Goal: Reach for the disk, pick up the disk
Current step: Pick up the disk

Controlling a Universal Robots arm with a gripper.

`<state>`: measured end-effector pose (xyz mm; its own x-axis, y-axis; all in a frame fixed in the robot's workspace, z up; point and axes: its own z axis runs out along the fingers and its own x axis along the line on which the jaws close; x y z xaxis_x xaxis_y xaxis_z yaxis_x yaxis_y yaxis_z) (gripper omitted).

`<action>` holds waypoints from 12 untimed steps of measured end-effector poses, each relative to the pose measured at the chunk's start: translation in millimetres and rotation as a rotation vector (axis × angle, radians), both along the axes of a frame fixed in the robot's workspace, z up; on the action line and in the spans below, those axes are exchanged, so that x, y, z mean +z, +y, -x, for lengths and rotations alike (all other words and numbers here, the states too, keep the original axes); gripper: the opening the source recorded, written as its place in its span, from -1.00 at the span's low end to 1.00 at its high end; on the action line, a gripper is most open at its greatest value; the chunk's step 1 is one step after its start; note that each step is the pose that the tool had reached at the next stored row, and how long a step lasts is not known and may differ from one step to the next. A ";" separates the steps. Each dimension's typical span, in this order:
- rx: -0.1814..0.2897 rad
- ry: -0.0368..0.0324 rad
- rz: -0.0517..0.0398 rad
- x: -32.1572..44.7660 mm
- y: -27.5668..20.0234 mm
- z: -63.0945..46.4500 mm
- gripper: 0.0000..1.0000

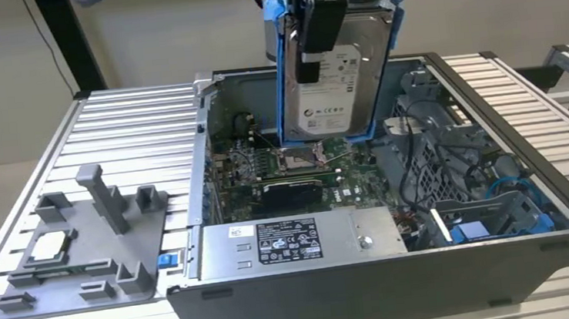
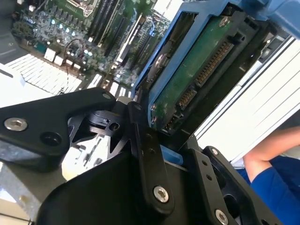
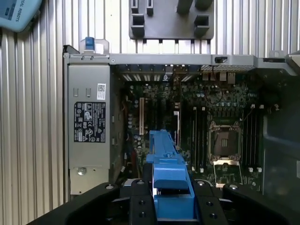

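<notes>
The disk (image 1: 331, 74) is held upright above the open computer case (image 1: 534, 184), clear of the motherboard (image 1: 296, 166). The gripper (image 1: 312, 29) is clamped on its blue rails (image 3: 169, 176). It is judged stiff, fairly heavy and shock-sensitive; the rails give the safest hold.

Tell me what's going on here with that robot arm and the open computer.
The gripper is shut on the disk, holding it upright in the air above the open computer case. Its blue rails sit between the black fingers in the first wrist view. A grey fixture tray lies beside the case.
</notes>
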<state>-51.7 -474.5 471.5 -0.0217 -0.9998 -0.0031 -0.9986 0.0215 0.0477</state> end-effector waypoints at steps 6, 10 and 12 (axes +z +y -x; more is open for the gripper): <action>0.000 0.0005 -0.0002 -0.8 -9.8 -14.8 -1.00; 0.000 0.0011 -0.0001 -1.1 -16.4 -24.6 -1.00; 0.000 0.0014 -0.0002 -1.3 -19.5 -29.6 -1.00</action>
<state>-22.1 -494.0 470.3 -0.0216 -0.9998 -0.0033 -0.9986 0.0214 0.0492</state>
